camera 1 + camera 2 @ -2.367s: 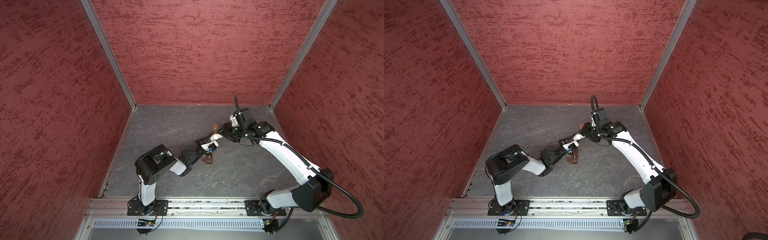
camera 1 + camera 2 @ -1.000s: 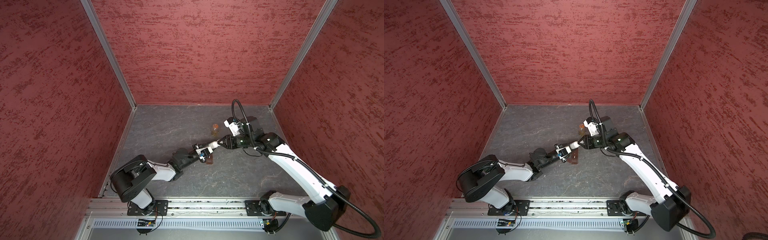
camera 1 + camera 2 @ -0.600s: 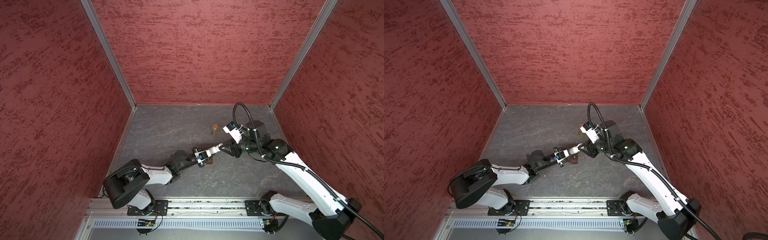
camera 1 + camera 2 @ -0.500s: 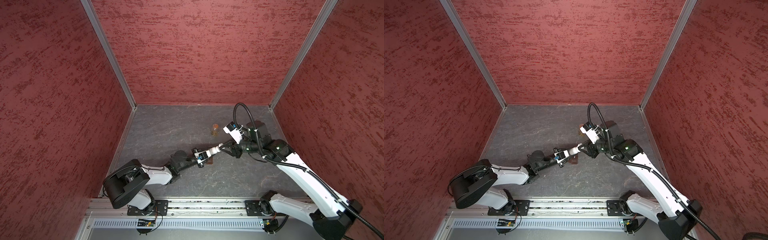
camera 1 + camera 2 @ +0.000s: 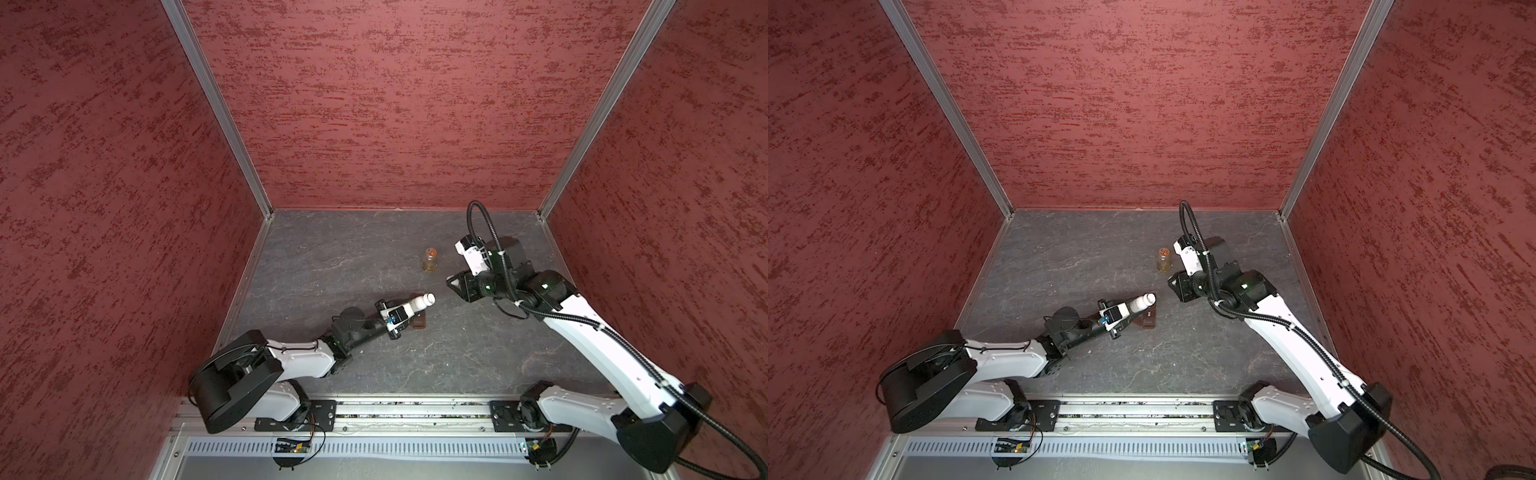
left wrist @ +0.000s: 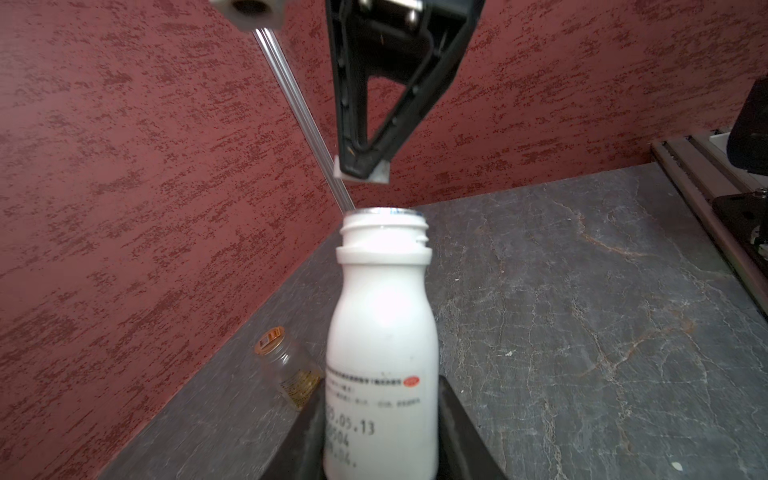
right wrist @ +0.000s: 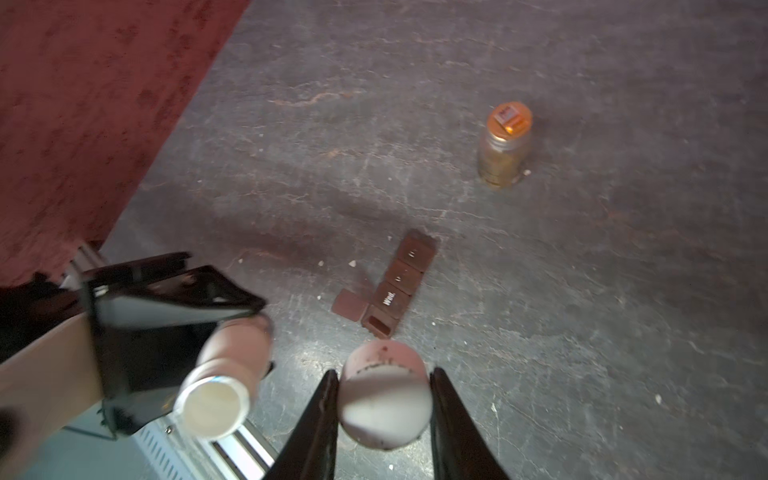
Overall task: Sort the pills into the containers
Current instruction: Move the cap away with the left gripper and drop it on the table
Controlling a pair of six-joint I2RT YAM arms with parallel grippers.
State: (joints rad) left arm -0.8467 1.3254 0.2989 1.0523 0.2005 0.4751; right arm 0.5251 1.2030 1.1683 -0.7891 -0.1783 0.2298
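My left gripper [image 6: 380, 401] is shut on a small white bottle [image 6: 382, 345] with printed text, held low and tilted over the table [image 5: 417, 302] [image 5: 1140, 302]. Its threaded neck is bare. My right gripper [image 7: 383, 388] is shut on the bottle's round white cap [image 7: 384, 399] and hangs a short way off the bottle's mouth [image 5: 454, 284]. The containers [image 7: 395, 286] form a dark-brown strip box on the table just beyond the bottle [image 5: 419, 322]. Its nearest compartment [image 7: 378, 325] is open, with the lid flipped aside. Yellowish pills are in view in the bottom of an orange-capped bottle.
A clear amber bottle with an orange cap [image 5: 430, 259] [image 7: 505, 145] stands upright farther back on the grey stone-patterned table [image 5: 332, 257]. Red textured walls close in the left, back and right. A metal rail [image 5: 395, 415] runs along the front edge.
My right gripper has drawn back to the right from the bottle's mouth with the cap in it. The left arm still holds the bottle and has moved it toward the front edge.
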